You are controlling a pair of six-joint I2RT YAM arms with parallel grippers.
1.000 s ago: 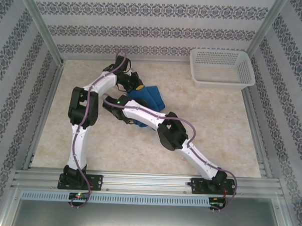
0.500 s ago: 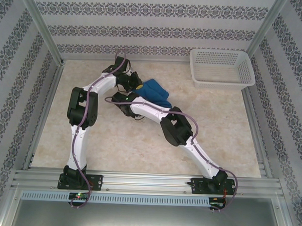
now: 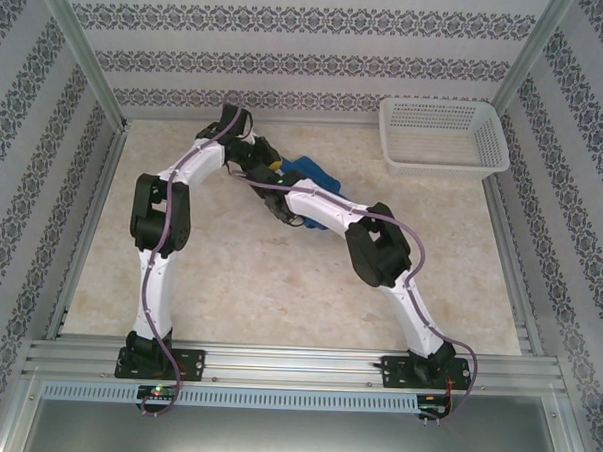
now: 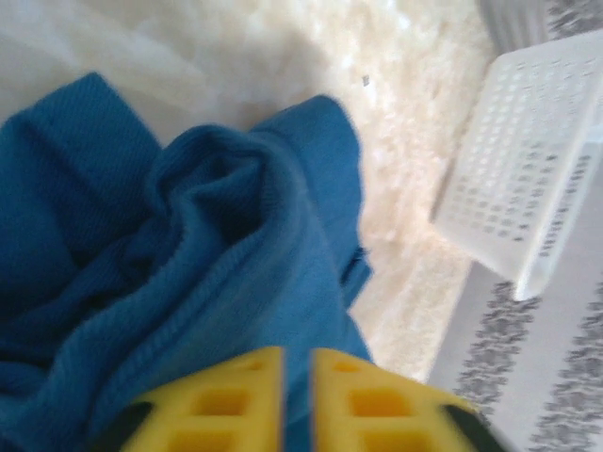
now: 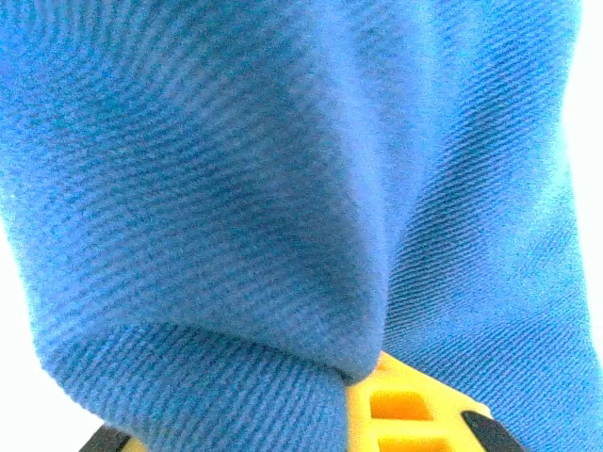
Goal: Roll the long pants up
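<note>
The long pants (image 3: 314,174) are a bunched royal-blue bundle at the far middle of the table. My left gripper (image 3: 271,166) reaches them from the left. Its yellow fingers (image 4: 250,400) are opening beside the blue cloth (image 4: 188,245). My right gripper (image 3: 286,209) sits at the bundle's near edge. There the pants (image 5: 264,169) drape over the right gripper (image 5: 301,400), hiding one finger. A thick fold is tucked against the other yellow finger (image 5: 405,405).
A white mesh basket (image 3: 443,137) stands at the far right corner, and its side (image 4: 528,198) lies beyond the pants. Patterned walls and metal rails (image 3: 97,87) close in the table. Bare marble tabletop (image 3: 238,293) spreads in front of the bundle.
The right gripper has closed on the pants bundle and moved farther from the bases and a little right. The bundle looks tighter. The right arm's elbow has swung to the right.
</note>
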